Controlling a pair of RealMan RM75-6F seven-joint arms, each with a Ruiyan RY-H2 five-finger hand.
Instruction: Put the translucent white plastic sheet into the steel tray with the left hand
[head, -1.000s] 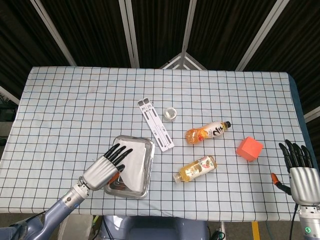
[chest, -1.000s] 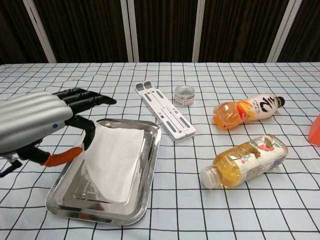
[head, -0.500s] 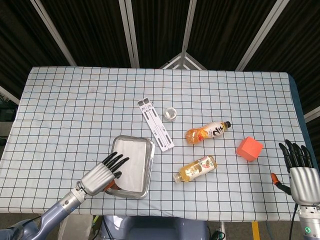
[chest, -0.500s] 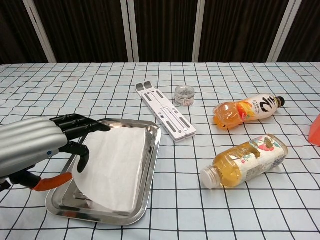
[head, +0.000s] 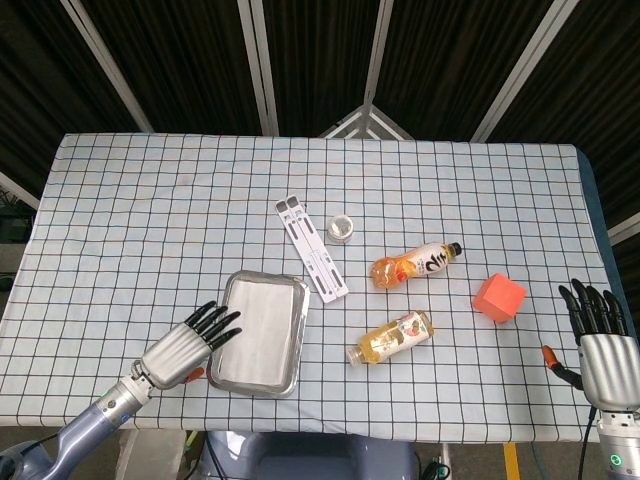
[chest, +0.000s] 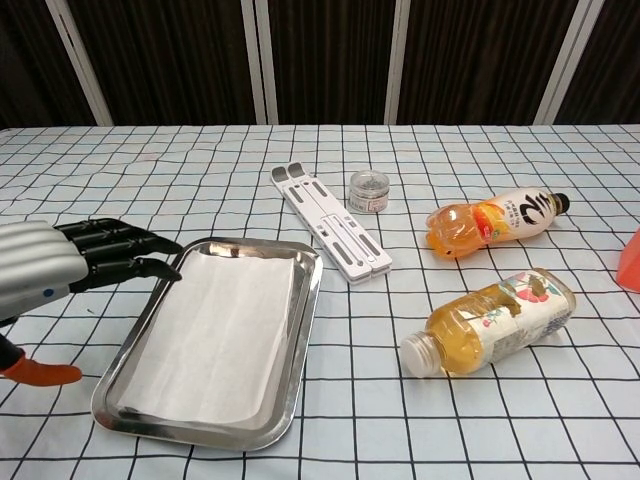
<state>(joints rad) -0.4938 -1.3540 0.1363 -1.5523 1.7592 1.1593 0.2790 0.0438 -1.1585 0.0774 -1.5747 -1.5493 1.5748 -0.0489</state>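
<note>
The translucent white plastic sheet (head: 257, 331) (chest: 220, 334) lies flat inside the steel tray (head: 298, 330) (chest: 297, 352) near the table's front left. My left hand (head: 180, 347) (chest: 60, 260) hovers just left of the tray, fingers stretched out and apart, holding nothing; its fingertips (chest: 165, 265) reach the tray's left rim. My right hand (head: 600, 348) stays at the far right table edge with fingers extended and nothing in it; the chest view does not show it.
A white folding stand (head: 311, 248) (chest: 331, 235) lies right behind the tray. A small round tin (head: 342, 228) (chest: 369, 191), two lying drink bottles (head: 413, 265) (head: 391, 337) (chest: 494, 221) (chest: 492, 320) and an orange cube (head: 498, 297) sit to the right.
The left hand let go of the sheet and drew back leftward out of the tray. The sheet, first propped up under the fingers, settled flat on the tray floor. The right hand stayed still.
</note>
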